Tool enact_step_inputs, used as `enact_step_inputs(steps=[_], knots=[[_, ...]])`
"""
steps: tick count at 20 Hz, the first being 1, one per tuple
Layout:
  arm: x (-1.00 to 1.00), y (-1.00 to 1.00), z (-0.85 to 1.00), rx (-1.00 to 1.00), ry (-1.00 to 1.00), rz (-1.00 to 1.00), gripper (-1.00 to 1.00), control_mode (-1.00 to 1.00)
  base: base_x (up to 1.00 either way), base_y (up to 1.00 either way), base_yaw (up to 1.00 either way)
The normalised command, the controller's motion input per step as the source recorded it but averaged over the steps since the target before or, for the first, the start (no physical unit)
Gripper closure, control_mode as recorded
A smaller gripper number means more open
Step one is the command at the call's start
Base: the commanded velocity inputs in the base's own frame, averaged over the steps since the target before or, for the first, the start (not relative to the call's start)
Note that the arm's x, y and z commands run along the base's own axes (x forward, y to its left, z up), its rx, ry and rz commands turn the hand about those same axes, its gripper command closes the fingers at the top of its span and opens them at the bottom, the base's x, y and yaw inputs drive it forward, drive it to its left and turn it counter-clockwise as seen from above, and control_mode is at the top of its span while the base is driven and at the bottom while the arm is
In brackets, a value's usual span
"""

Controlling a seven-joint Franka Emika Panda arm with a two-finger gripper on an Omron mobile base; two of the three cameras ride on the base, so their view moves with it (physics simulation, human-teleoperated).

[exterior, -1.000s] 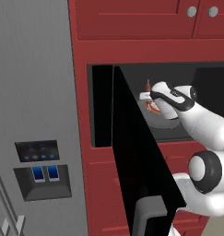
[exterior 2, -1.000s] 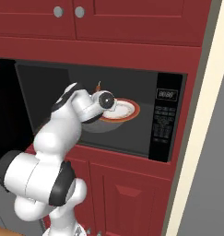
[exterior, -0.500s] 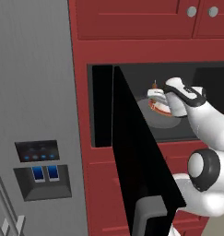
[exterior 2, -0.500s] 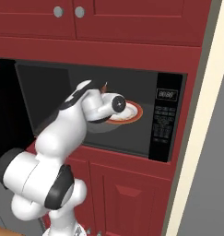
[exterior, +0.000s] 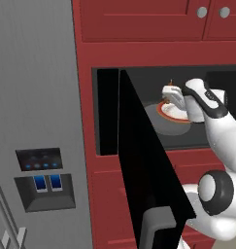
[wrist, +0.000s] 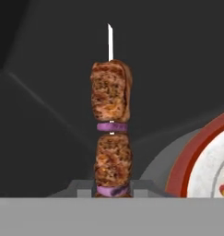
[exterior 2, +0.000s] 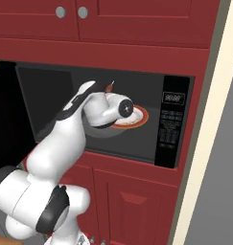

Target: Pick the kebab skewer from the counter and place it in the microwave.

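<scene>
1. Gripper [wrist: 112, 190]: the 2 fingers are clamped on the lower end of the kebab skewer [wrist: 111, 133], which stands straight up from them.
2. Skewer location: inside the microwave [exterior 2: 173, 124] cavity, held beside the red-rimmed white plate [exterior: 175, 113].
3. Plate rests on the grey turntable [exterior: 160, 124].
4. Microwave door [exterior: 143, 160] stands swung open.
</scene>
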Motion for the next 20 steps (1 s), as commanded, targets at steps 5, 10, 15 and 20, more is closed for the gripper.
enact_step_inputs(steps=[5,10,15,20], knots=[[0.27,-0.28,-0.09,-0.02,0.12,-0.22,1.0,-1.0,0.0,0.0,0.0],[0.05,-0.22,-0.39,-0.05,0.04,-0.24,1.0,-1.0,0.0,0.0,0.0],[0.01,-0.49,-0.32,0.0,0.04,-0.17,-1.0,-1.0,0.0,0.0,0.0],[0.06,-0.2,0.0,0.0,0.12,-0.1,-1.0,-1.0,0.0,0.0,0.0]])
